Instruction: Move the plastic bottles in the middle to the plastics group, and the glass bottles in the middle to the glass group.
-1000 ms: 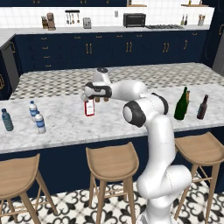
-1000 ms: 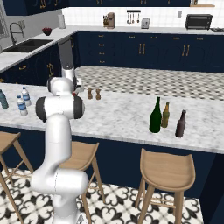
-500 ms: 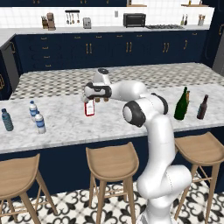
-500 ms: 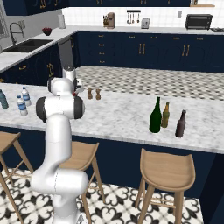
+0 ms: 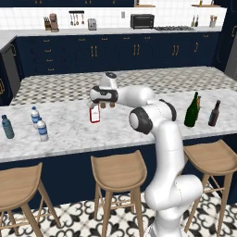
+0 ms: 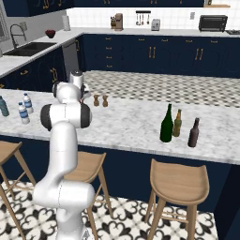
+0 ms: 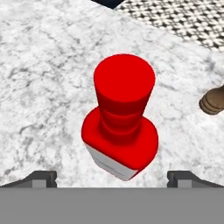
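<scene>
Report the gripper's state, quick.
Gripper: open, fingers spread either side of the red bottle, not gripping it.

Two small brown shakers stand side by side on a grey marble island counter. Three wooden bar stools line its near edge over patterned black-and-white floor tiles. Behind, navy cabinets carry a toaster oven and a knife block.
</scene>
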